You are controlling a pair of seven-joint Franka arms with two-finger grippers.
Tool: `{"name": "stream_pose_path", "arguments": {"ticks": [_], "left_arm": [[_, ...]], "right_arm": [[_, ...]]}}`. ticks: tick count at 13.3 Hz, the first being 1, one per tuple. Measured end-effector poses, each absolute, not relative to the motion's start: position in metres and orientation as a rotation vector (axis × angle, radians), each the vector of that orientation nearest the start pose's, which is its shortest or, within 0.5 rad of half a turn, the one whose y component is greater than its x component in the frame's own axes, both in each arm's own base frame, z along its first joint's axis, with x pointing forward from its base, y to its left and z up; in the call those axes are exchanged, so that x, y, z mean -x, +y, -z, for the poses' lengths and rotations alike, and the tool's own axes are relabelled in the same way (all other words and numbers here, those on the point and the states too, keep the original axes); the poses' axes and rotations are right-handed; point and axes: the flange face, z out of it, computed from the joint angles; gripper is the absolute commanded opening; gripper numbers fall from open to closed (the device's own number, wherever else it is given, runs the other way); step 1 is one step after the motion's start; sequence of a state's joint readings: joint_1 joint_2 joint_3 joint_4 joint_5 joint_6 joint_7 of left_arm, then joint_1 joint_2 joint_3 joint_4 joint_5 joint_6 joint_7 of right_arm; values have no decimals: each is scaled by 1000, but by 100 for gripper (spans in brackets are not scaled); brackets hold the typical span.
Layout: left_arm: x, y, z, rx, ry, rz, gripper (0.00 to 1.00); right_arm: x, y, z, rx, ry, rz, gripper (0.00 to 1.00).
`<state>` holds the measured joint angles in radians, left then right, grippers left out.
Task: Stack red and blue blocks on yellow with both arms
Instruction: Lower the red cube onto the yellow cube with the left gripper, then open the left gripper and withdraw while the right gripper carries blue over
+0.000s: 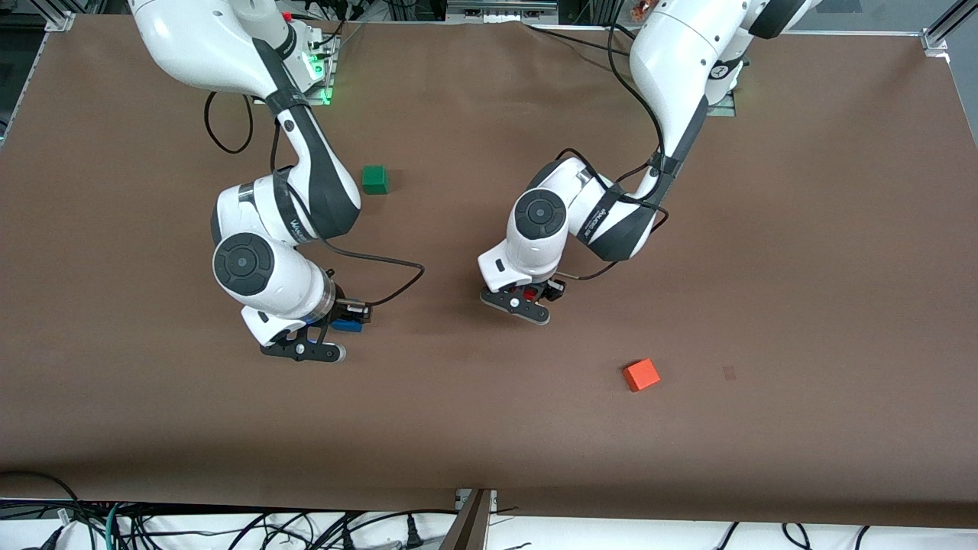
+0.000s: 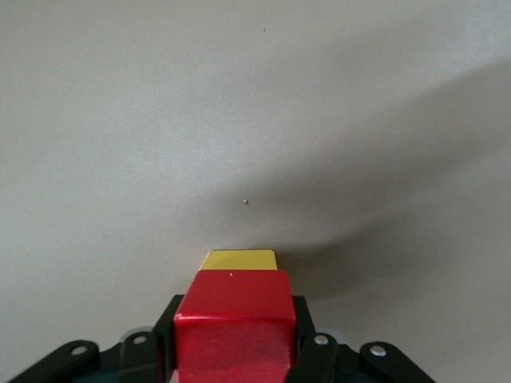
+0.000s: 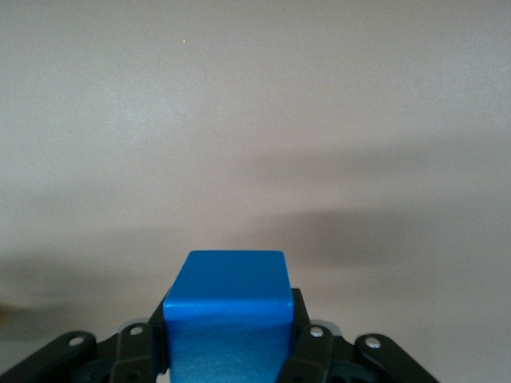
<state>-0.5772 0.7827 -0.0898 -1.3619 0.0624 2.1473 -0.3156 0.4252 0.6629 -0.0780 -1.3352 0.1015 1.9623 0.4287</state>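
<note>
My left gripper [image 1: 527, 299] is low over the middle of the table, shut on the red block [image 1: 532, 294]. In the left wrist view the red block [image 2: 233, 323] fills the gap between the black fingers [image 2: 318, 351], and the yellow cube [image 2: 238, 261] shows just under its edge; I cannot tell if they touch. The yellow cube is hidden in the front view. My right gripper [image 1: 336, 327] is high over the table toward the right arm's end, shut on the blue block [image 1: 348, 325]. The right wrist view shows the blue block [image 3: 227, 307] between the fingers [image 3: 311, 347] over bare table.
A green cube [image 1: 374, 179] lies near the right arm's elbow, farther from the front camera. An orange cube [image 1: 641, 374] lies nearer to the front camera than the left gripper. Black cables hang from both arms.
</note>
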Motion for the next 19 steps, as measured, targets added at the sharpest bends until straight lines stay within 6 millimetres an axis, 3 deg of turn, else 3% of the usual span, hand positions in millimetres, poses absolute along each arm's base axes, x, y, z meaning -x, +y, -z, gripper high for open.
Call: {"name": "stream_pose_path", "arguments": {"ticks": [7, 8, 9, 14, 17, 19], "left_arm": [[-588, -442, -242, 3062, 598, 1, 0], [-588, -442, -242, 3062, 599, 0, 22], [-588, -442, -242, 3062, 599, 0, 99], [-591, -440, -242, 3061, 592, 2, 100], [-591, -440, -243, 3062, 591, 5, 100], [-597, -441, -255, 3069, 585, 28, 100]], "right_arm": [[-677, 266, -338, 3107, 166, -74, 33], [-677, 266, -338, 3107, 166, -74, 33], [-677, 266, -338, 3107, 166, -74, 33], [-677, 266, -338, 3107, 166, -74, 35], [-677, 268, -338, 3107, 169, -74, 31], [-671, 286, -341, 3102, 203, -68, 31]]}}
